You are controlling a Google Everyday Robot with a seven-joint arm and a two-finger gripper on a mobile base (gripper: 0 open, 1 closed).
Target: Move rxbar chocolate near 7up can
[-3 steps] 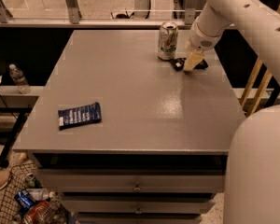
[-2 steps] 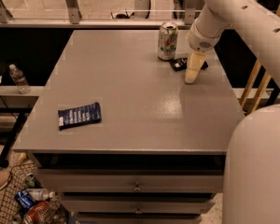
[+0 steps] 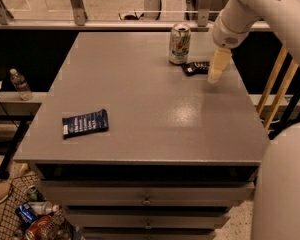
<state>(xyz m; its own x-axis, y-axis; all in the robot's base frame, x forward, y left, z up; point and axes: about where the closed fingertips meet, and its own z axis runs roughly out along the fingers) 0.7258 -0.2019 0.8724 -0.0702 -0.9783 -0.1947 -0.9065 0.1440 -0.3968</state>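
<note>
**Bar down beside the can, gripper hanging just right of it**

Nearest us are the drawer fronts (image 3: 115,196) under the grey table (image 3: 140,149). They play no part in the task. Front left on the tabletop lies a dark blue wrapper (image 3: 85,123), flat and well apart from everything else. It is a lookalike, not our target.

Far right, the gripper (image 3: 213,77) hangs pointing down, low over the table and just right of the rxbar chocolate (image 3: 195,67). We cannot tell if it is spread or pressed together, or whether it touches the bar.

The rxbar chocolate lies flat on the table, just beside the base of the upright 7up can (image 3: 180,44), on the can's front-right side. Its long axis runs roughly left-right across the table, slightly skewed. The left end points at the can's foot and the right end at the gripper. We can't make out which end carries the white patch.

Our read is that placement looks as good as done. One risk is a leftward swing of the arm, which would catch the bar's right end, shove it into the can and tip or skid the can. A straight lift looks the safer exit. The other risk is mistaking the blue wrapper for the bar.

Farthest back, a railing (image 3: 40,24) runs behind the table.
</note>
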